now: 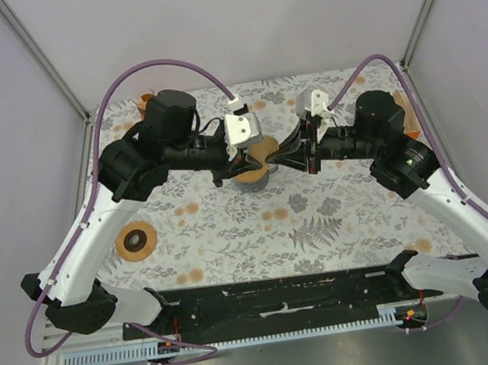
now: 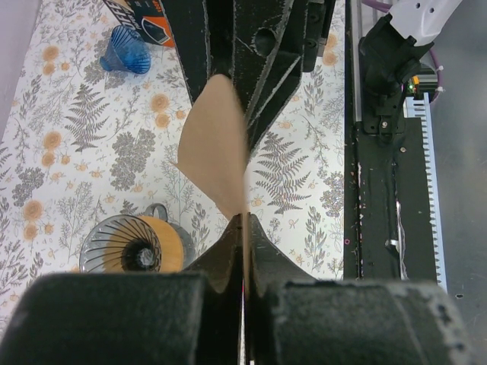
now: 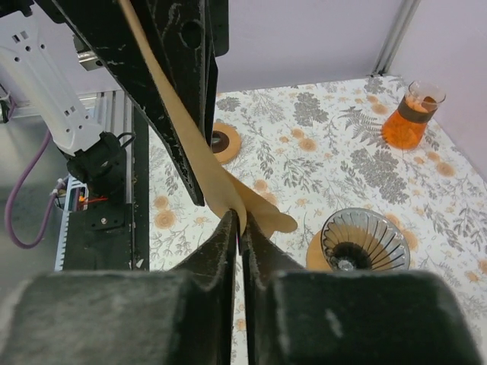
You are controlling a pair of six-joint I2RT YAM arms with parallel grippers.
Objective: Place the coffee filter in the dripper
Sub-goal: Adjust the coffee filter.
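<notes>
We pinch the filter [image 2: 213,152] from both sides.
Our left gripper [image 2: 243,222] and right gripper [image 3: 239,220] clamp it (dripper [image 2: 122,242] below-left, partly hidden).

1 filter [image 2: 213,152], 1 dripper [image 3: 365,239], 1 beaker [image 3: 415,114], 1 cup [image 2: 125,49]

Brown paper coffee filter [image 2: 213,152] pinched between two pincers; clear ribbed glass dripper [image 3: 364,239] below.

The filter is folded flat and fan-shaped, held in the air; one edge is nipped in the closed left gripper [image 2: 243,222], the opposite edge in the closed right gripper [image 3: 239,222]; the dripper stands upright, mouth upward, lower than both pairs of fingertips and just off to one side, apart from the filter.
</notes>
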